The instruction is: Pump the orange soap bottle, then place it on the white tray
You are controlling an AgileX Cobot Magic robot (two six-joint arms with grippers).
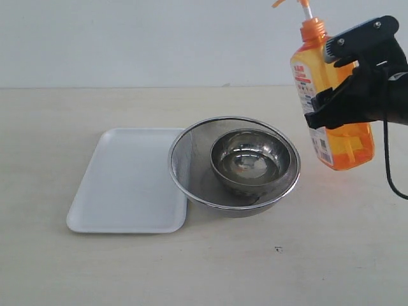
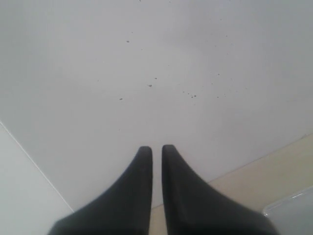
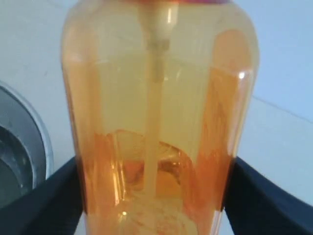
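The orange soap bottle (image 1: 347, 148) hangs in the air at the right, tilted a little, its base above the table. Its orange pump head on a white stem (image 1: 306, 7) reaches the top edge of the exterior view. My right gripper (image 1: 328, 83) is shut on the bottle's body, one black finger (image 3: 44, 198) on each flat side of the translucent bottle (image 3: 156, 122). The white tray (image 1: 121, 191) lies flat at the left with nothing on it. My left gripper (image 2: 156, 149) is out of the exterior view; its fingers stand almost together, with nothing between them, facing a pale wall.
A round steel mesh strainer (image 1: 191, 159) holding a metal bowl (image 1: 255, 159) stands mid-table, touching the tray's right edge and just left of and below the bottle. Its rim (image 3: 41, 132) also shows in the right wrist view. A black cable (image 1: 389, 166) hangs from the right arm.
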